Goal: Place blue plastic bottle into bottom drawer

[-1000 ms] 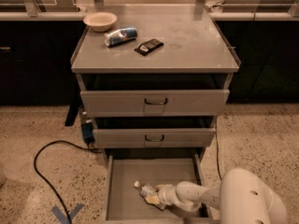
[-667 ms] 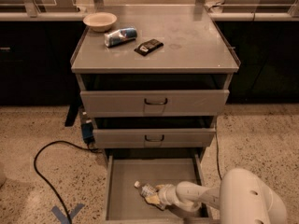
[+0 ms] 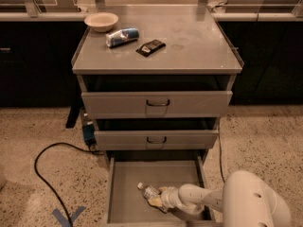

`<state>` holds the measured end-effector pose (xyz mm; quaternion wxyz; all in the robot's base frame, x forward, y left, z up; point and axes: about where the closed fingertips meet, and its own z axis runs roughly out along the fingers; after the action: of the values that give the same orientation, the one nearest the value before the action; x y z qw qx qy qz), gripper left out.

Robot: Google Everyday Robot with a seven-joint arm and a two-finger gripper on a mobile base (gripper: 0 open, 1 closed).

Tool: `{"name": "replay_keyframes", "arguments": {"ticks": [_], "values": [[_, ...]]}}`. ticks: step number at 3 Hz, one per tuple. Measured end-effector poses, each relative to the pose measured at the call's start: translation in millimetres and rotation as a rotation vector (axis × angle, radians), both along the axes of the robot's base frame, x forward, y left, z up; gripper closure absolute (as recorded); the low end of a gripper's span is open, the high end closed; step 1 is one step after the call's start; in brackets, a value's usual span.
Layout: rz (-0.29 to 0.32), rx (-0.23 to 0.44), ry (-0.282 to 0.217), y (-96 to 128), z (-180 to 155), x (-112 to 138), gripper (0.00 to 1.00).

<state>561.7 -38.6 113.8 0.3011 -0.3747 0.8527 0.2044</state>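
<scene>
Low inside the bottom drawer [image 3: 124,193], the gripper [image 3: 157,200], toward the front right. Reaches in from the right on a white arm [image 3: 199,198]. Touches the bottle [image 3: 149,192] at its base end; clamped on it or merely around it, cannot tell. Bottle just left of the gripper and slightly behind, lying on its side on the grey drawer floor, white cap [image 3: 140,186] pointing away to the back left. (Drawer pulled well out, side walls showing.) Right of the gripper, past the arm, a big rounded white housing [image 3: 253,205]. Above and behind, the middle drawer [image 3: 189,140], higher again the top drawer [image 3: 199,103], each with a dark handle. Far above, on the cabinet top [image 3: 199,41]: a bowl [image 3: 101,21] at the left rear, a can [image 3: 122,36] on its side beside it, a dark packet [image 3: 150,47] just right of the can. Left of the gripper, out on the speckled floor [image 3: 19,193], a looping black cable [image 3: 36,161], and blue tape [image 3: 67,216] near the drawer's front left corner.
</scene>
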Motion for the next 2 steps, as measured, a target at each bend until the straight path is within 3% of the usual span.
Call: {"name": "replay_keyframes", "arguments": {"ticks": [1, 2], "values": [[0.0, 0.0, 0.0, 0.1, 0.0, 0.0, 0.12], [0.0, 0.0, 0.0, 0.1, 0.0, -0.1, 0.0]]}}
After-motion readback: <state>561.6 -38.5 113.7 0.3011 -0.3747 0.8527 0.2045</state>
